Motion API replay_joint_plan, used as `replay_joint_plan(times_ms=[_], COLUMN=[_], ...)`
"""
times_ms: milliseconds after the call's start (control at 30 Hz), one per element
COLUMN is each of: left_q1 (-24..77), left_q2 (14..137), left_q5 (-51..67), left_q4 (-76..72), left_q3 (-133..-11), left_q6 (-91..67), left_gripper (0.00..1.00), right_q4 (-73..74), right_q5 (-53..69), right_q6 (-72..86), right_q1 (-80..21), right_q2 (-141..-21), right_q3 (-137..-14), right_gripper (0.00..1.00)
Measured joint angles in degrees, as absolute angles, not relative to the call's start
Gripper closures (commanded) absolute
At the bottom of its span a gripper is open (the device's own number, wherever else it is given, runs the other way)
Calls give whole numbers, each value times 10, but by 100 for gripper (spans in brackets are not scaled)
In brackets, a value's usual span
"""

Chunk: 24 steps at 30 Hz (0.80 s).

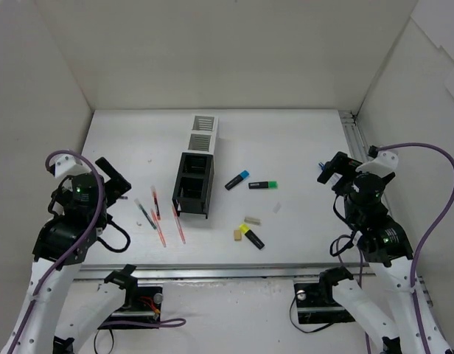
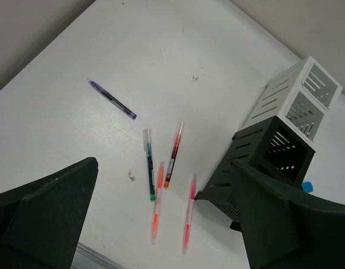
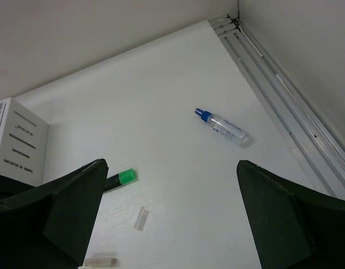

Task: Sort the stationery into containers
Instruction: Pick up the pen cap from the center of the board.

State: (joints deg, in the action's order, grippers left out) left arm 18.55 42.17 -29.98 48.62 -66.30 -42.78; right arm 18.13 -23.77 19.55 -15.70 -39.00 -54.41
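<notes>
Starting out, we hold both hands, left hand (image 2: 167, 224) and right hand (image 3: 172, 224), wide and empty; thin red and black pens (image 1: 159, 217) lie left of the black-and-white container row (image 1: 196, 166) on the bench, so next we reach down for one

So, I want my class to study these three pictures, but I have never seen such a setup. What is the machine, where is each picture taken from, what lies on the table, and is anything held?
These are two robot arms bolted at the table's near edge. One picture looks down from above; the others come from a camera on each wrist. The left tool and right tool both stand open and hold nothing. In the middle stands a row of four square boxes, two black, two white. Left of it lie thin pens. To its right lie highlighters with blue, green and yellow caps and two small beige eraser blocks. The right wrist view also shows a small clear bottle with a blue top.
</notes>
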Motion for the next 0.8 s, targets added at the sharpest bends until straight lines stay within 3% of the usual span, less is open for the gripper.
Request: replay_joint_plan(times_ms=[400, 800], left_q1=[90, 3], left_q2=[466, 536], left_q5=[-232, -172], left_q4=[456, 425], left_q3=[-604, -560], left_q6=[-427, -427], left_gripper=[1, 0], right_q4=[173, 213], right_q5=[-152, -80], right_q6=[213, 274], right_q1=[-157, -202], right_q2=[-418, -594], right_q3=[-519, -461], right_gripper=[2, 2])
